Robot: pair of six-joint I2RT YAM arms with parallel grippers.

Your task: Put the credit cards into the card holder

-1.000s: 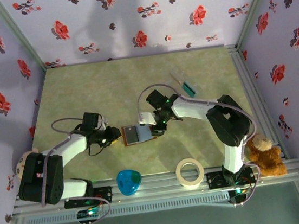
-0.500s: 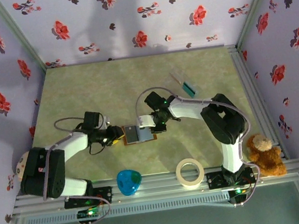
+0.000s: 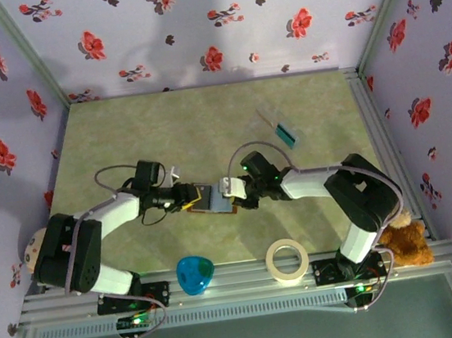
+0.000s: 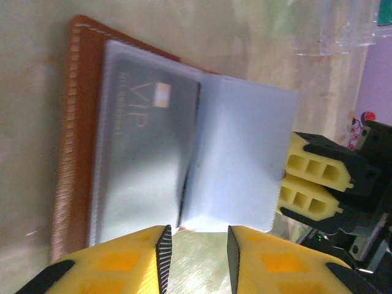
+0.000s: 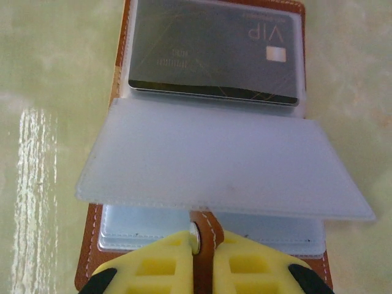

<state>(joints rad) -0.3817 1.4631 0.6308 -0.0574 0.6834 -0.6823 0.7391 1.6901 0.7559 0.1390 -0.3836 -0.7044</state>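
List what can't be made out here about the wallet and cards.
- Right wrist: fine print on the dark grey VIP card, blurred.
- Right wrist: lower pockets of the brown leather card holder, covered by the raised frosted plastic page.
- Top external: face of the teal card, too small.

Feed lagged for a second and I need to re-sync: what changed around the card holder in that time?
The right hand closed on the closing tab of the card holder, its forearm swinging lower and flatter. The left hand slid right, up to the holder's left edge, jaws apart. The holder turned slightly. The tape roll, blue object, teddy bear and clear stand stayed put.
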